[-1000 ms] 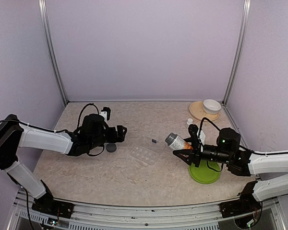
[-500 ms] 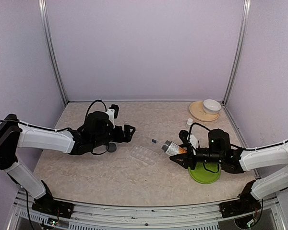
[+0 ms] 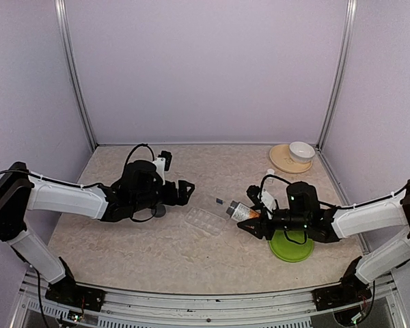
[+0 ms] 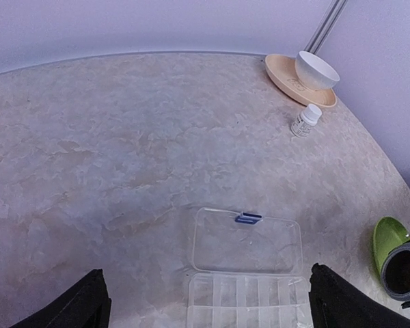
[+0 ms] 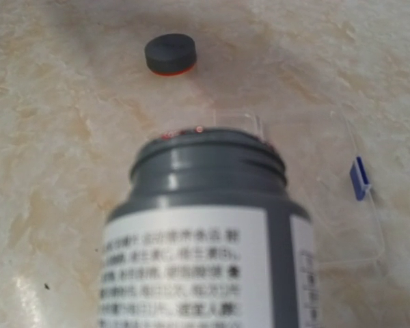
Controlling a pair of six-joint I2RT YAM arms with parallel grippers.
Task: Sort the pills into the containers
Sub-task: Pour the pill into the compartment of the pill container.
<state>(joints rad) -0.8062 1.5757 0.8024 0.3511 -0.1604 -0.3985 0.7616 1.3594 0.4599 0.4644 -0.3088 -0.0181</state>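
Beyond bottle [image 5: 205, 260] in right jaws, cap [image 5: 169, 55] clearest from right wrist; left jaws wide, empty.

The left arm [image 3: 61, 198] and right arm [image 3: 369, 217] share white link shells, black joints, looping black cables [image 3: 132, 152] and black jaws.

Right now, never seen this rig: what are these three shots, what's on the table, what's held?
A left arm and a right arm are bolted at the near edge of a table, each ending in a two-finger gripper. The wide shot comes from a fixed camera above and behind them; the other two come from cameras on the wrists. On the table: a clear pill organiser with its lid open, a dark cap, a green dish, a small white bottle, and a white bowl on a tan plate. The right gripper holds an uncapped bottle, mouth pointing toward the organiser. The left gripper is open, empty.
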